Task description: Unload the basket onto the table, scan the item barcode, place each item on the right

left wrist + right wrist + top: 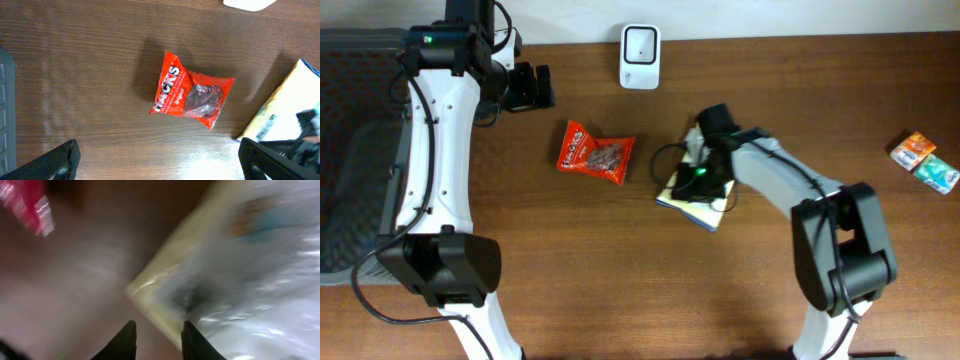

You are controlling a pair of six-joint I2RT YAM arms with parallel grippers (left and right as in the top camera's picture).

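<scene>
Resting on dark wood-grain table [620, 270]: red snack bag [595, 153].

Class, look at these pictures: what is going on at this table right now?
The right claw is down at the corner of a pale flat packet on the table; blur hides whether it grips it. The left claw hangs open near a red snack bag, touching nothing. The white scanner stands at the back edge.

Pale yellow flat packet [705, 215] – lying skewed at mid-table, glossy wrapper, white scanner [640, 43] at the far edge
</scene>
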